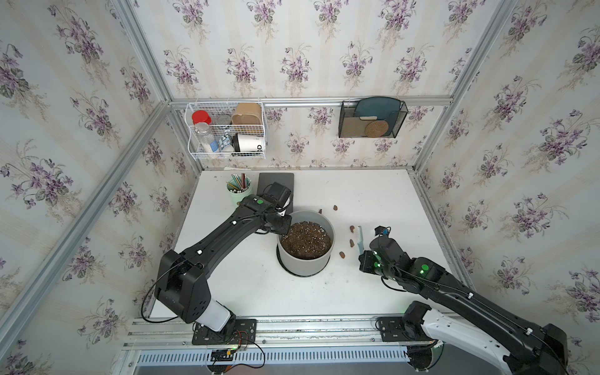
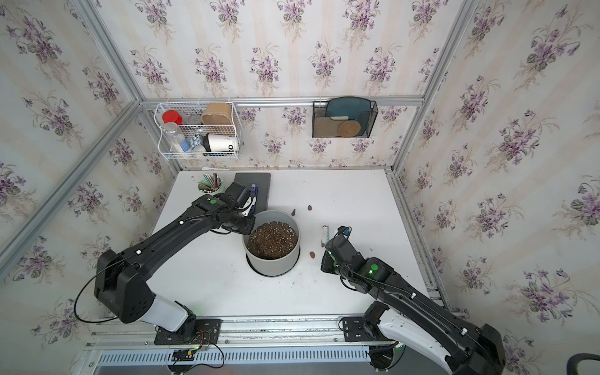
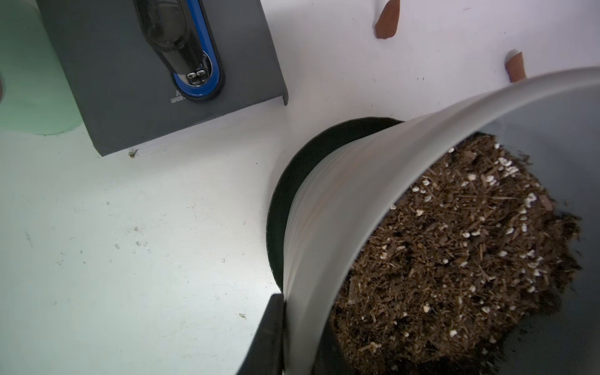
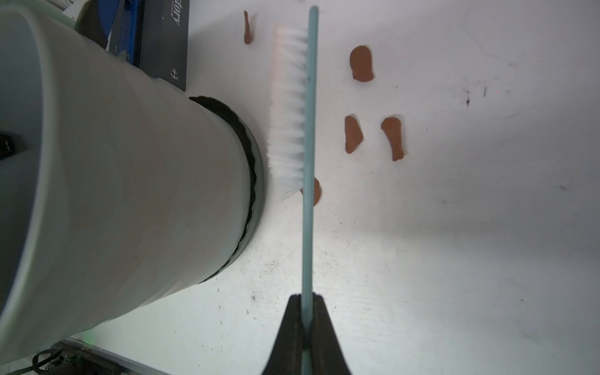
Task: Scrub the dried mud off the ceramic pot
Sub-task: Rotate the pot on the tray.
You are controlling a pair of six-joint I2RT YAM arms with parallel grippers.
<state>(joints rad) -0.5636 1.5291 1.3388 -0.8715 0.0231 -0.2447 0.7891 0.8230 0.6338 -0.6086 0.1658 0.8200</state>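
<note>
Clamped hard on brush handle with right gripper. Held lengthwise alongside pot wall, bristles toward it, tips just beside saucer, short of wall. Mud seen on table only, on both sides of brush, some near pot. Straddling pot rim with left gripper; cannot tell whether pinched or slack. Likely next: press bristles leftward onto wall.

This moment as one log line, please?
left gripper: at ceramic pot rim, grip unclear | right gripper: shut on brush beside pot | dried mud: on table
</note>
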